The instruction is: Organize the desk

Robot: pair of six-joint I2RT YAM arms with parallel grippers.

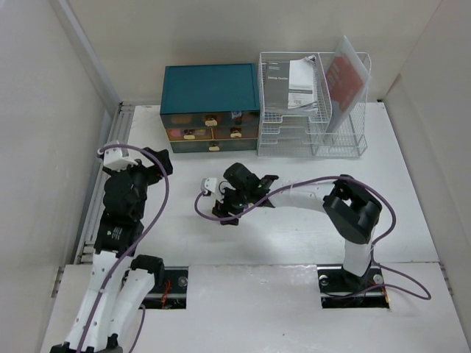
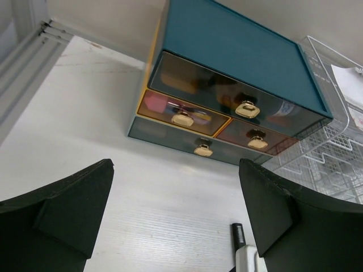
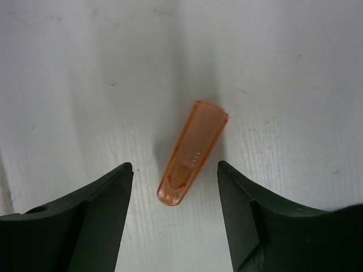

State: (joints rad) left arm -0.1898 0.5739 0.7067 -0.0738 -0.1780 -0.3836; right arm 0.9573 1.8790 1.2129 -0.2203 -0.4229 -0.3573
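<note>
The desk [image 1: 412, 184] is a wide white tabletop. A small orange translucent cap [image 3: 193, 153] lies flat on it. My right gripper [image 3: 174, 166] is open just above the desk, one finger on each side of the cap's near end, not touching it. In the top view the right gripper [image 1: 223, 209] reaches left to mid-desk and hides the cap. My left gripper [image 2: 176, 164] is open and empty, facing the teal drawer box [image 2: 238, 85]; in the top view it [image 1: 158, 163] sits at the left.
The teal drawer box [image 1: 210, 107] stands at the back, drawers shut. A white wire rack [image 1: 313, 103] holding papers stands to its right. In the left wrist view, a white part of my right gripper shows by my left gripper's right finger.
</note>
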